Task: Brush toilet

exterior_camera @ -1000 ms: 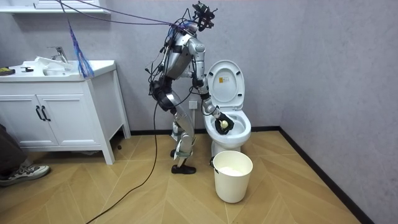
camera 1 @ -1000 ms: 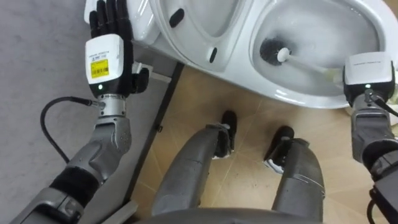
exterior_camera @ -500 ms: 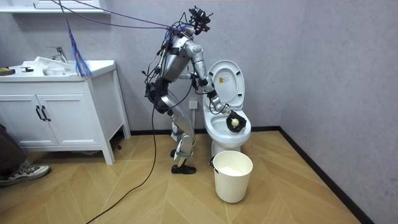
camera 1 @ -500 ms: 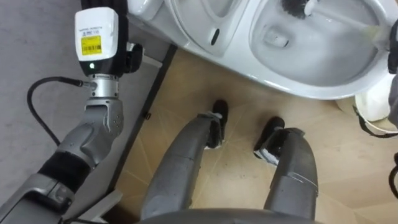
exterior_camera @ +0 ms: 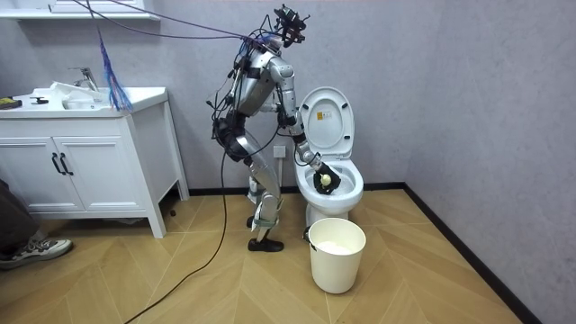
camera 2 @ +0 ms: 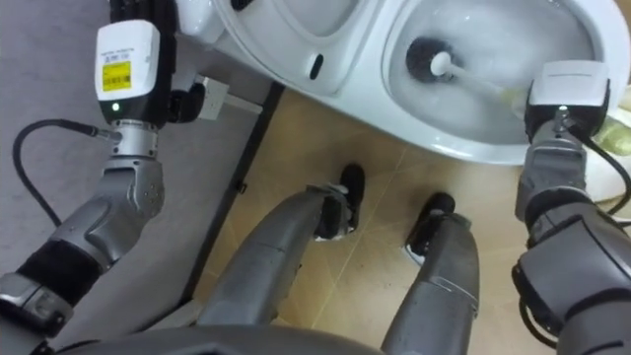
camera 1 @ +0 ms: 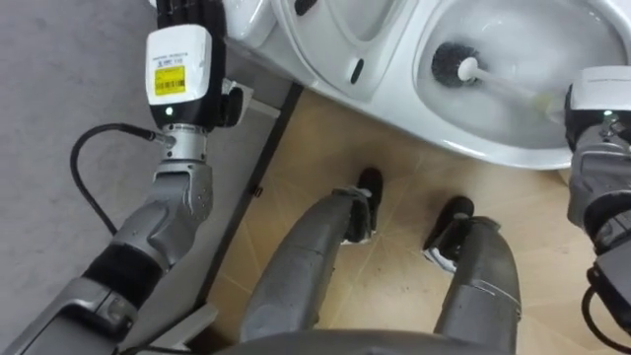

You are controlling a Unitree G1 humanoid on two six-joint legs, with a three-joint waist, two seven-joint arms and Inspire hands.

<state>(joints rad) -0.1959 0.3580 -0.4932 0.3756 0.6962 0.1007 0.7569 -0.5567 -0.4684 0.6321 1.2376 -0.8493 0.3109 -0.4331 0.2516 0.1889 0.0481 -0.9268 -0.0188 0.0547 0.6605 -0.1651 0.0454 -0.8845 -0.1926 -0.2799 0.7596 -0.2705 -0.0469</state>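
Note:
The white toilet bowl (camera 1: 493, 150) lies open below me, with its seat and lid (camera 1: 335, 30) raised. Inside the bowl is the dark head of the toilet brush (camera 1: 452, 61), low against the wet wall. Its white handle (camera 1: 505, 91) runs right into my right hand (camera 1: 599, 99), which is shut on it at the bowl's right rim. My left hand (camera 1: 177, 64) is open, fingers straight up beside the raised lid, touching nothing that I can see. In the room view I stand bent over the toilet (exterior_camera: 340, 193) from the room view's left, right hand (exterior_camera: 324, 177) in the bowl.
A white bucket (exterior_camera: 337, 255) stands on the wood floor in front of the toilet. A white vanity cabinet (exterior_camera: 81, 162) with a sink is at the room view's left, and a person's shoe (exterior_camera: 31, 247) shows at the left edge. Grey wall behind.
My right hand swept the brush to the bowl's far side half a second ago and has now drawn it back towards the near wall. The eye view shifted with my head. The left hand stayed raised.

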